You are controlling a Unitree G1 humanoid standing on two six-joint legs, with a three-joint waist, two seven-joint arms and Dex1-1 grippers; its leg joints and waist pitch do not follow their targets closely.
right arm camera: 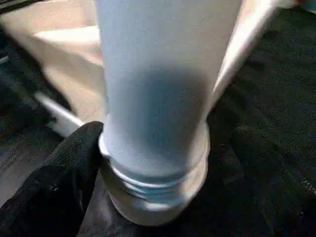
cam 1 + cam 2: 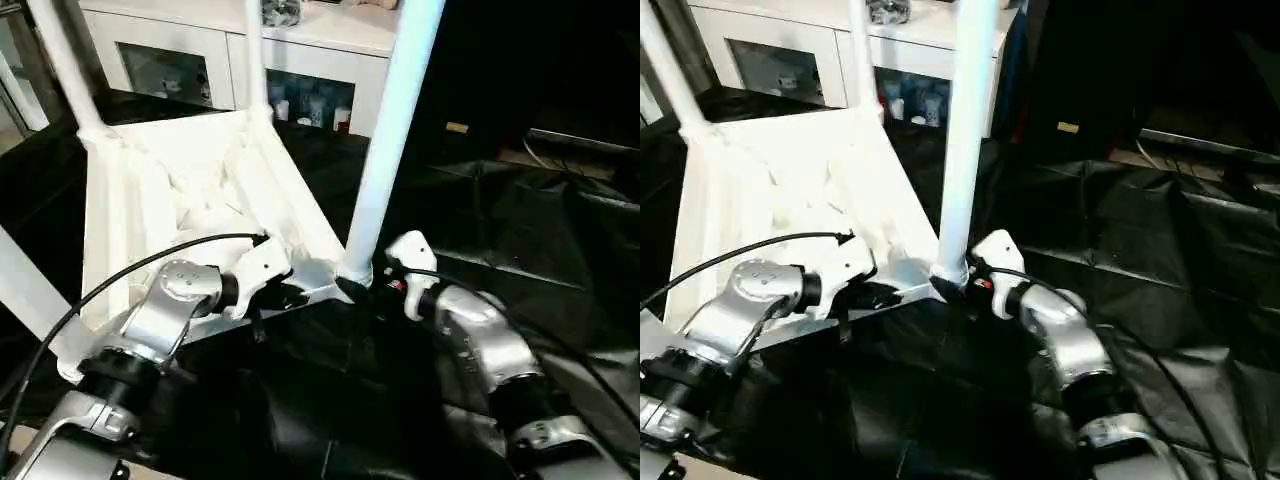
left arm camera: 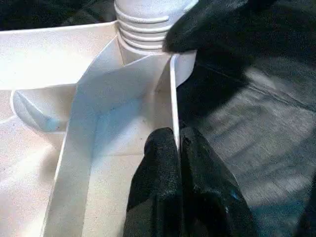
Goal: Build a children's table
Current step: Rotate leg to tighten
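Top (image 2: 150, 190): upside down, ribs up.
Leg (image 2: 385, 150): upright in near socket, long axis toward 12 o'clock.
My left pincer (image 3: 177, 143): pinched on top's rim.
My right pincer (image 1: 148, 163): spread wide around leg base.

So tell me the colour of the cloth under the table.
Black cloth, clearest in the left eye view.

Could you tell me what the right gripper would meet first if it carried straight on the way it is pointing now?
Most likely the table leg: the right gripper points at its threaded base with open fingers flanking it, one already touching.
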